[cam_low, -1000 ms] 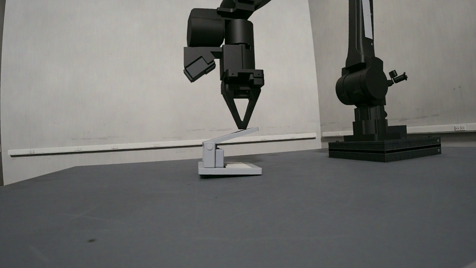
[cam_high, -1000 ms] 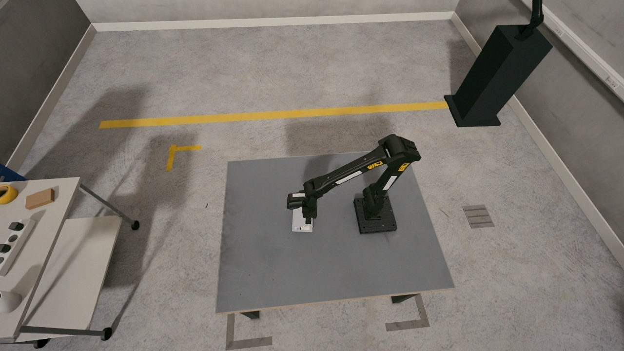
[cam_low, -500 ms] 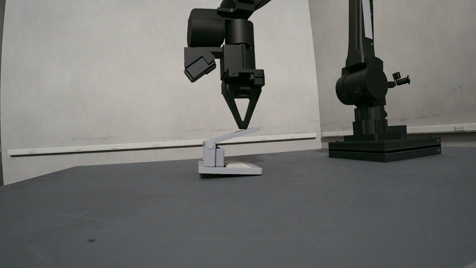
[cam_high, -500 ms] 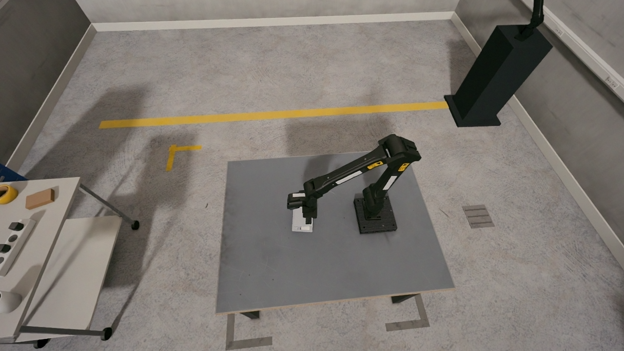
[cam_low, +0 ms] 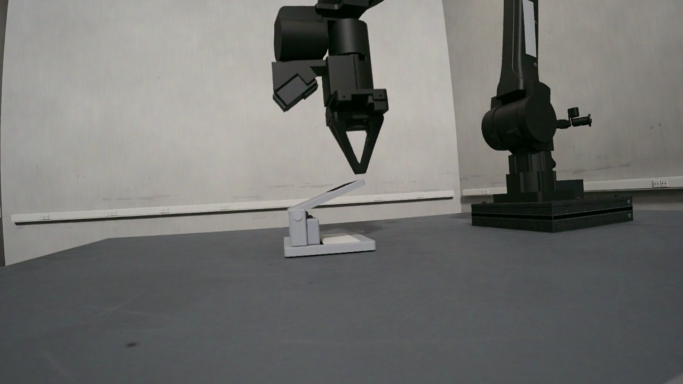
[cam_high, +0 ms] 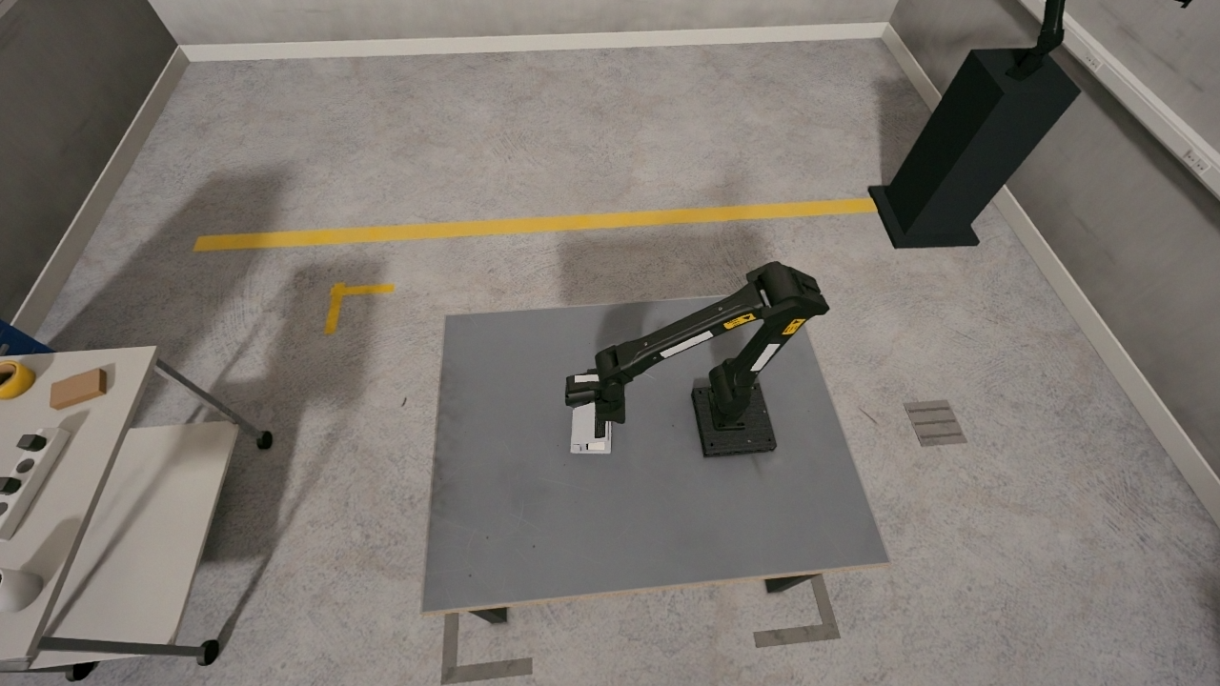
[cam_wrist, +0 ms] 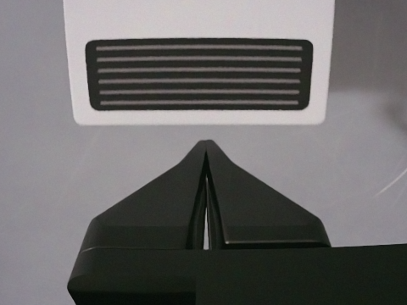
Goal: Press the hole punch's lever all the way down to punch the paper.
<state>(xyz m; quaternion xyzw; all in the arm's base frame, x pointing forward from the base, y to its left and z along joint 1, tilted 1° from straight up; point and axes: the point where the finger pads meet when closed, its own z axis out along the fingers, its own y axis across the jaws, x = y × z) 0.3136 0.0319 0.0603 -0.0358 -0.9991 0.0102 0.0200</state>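
Exterior view: the gripper (cam_low: 359, 170) hangs point-down above the free end of the hole punch's lever (cam_low: 329, 195), with a clear gap of air between tip and lever, no contact. Fingers are pressed together into a closed wedge, nothing held between them. The hole punch (cam_low: 328, 224) stands upright on the grey table (cam_low: 334, 310), flat base down, hinge block on the left, lever raised at a slant up toward the right, not pressed down. A white sheet of paper (cam_low: 340, 239) lies on the punch base under the lever. The arm's black base plate (cam_low: 616, 210) sits further back on the right, well apart from the punch. Wrist view: closed fingertips meet at a point just below the lever's near edge; the lever shows as a white panel with a dark ribbed grip pad (cam_wrist: 199, 74), and the tip lies off the pad, over the grey table surface beyond the lever end. Top view: punch (cam_high: 591, 434) sits near the middle of the table, just left of the arm base, partly covered by the wrist and gripper (cam_high: 601, 422); the arm reaches from its base up over an elbow and down to the punch. A white cart (cam_high: 85, 512) with small items stands off to the left on the floor, well apart from the table.
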